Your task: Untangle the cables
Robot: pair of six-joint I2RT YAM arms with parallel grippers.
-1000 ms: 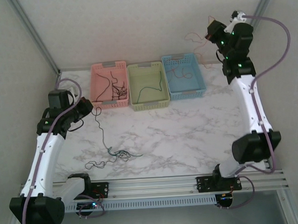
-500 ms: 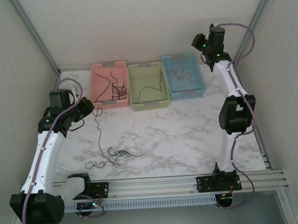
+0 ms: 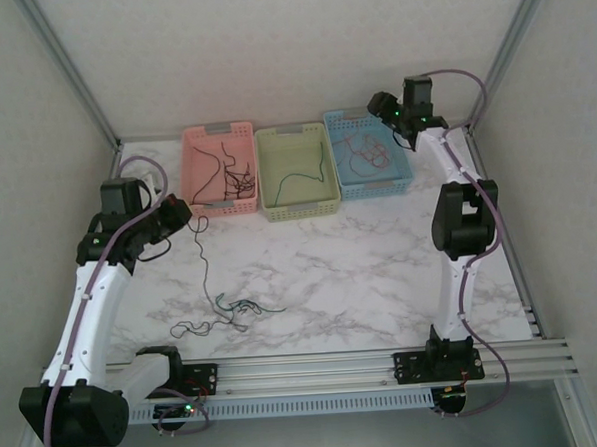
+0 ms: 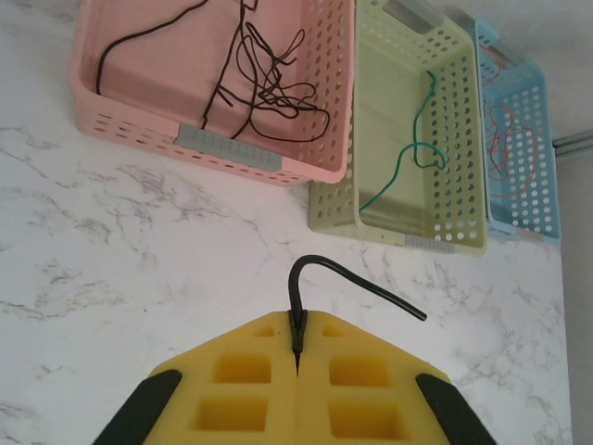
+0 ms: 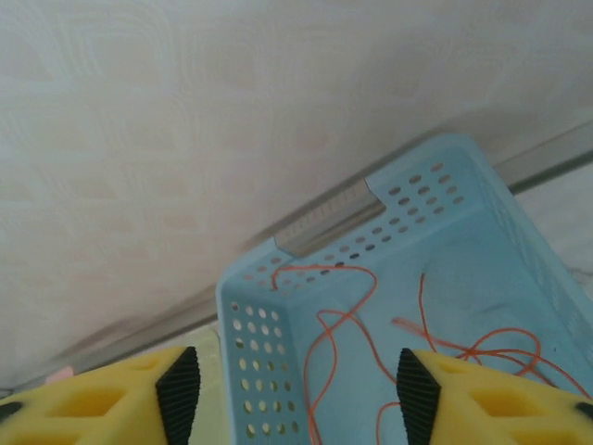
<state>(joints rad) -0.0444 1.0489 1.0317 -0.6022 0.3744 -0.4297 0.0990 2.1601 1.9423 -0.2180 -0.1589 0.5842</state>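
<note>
A small tangle of thin black and dark green cables (image 3: pixel 238 309) lies on the marble table near the front. One black cable (image 3: pixel 197 259) runs up from it to my left gripper (image 3: pixel 183 212), which is shut on its end (image 4: pixel 298 320); the free tip curls out past the yellow pads. My right gripper (image 3: pixel 381 107) hangs open over the blue basket (image 3: pixel 404 168), its jaws wide apart (image 5: pixel 296 394) with nothing between them. Orange-red cables (image 5: pixel 357 320) lie loose in that basket. Black cables (image 4: pixel 264 79) lie in the pink basket and a green one (image 4: pixel 408 162) in the yellow-green basket.
Three baskets stand in a row at the back: pink (image 3: pixel 198 179), yellow-green (image 3: pixel 268 175) and blue. Bare marble (image 3: pixel 361 260) spreads in front of them. Walls and metal posts close in the back and sides.
My right arm has swung down and left from high above the back corner to the blue basket, and the orange-red cable it held now lies inside. The left arm has barely moved.
</note>
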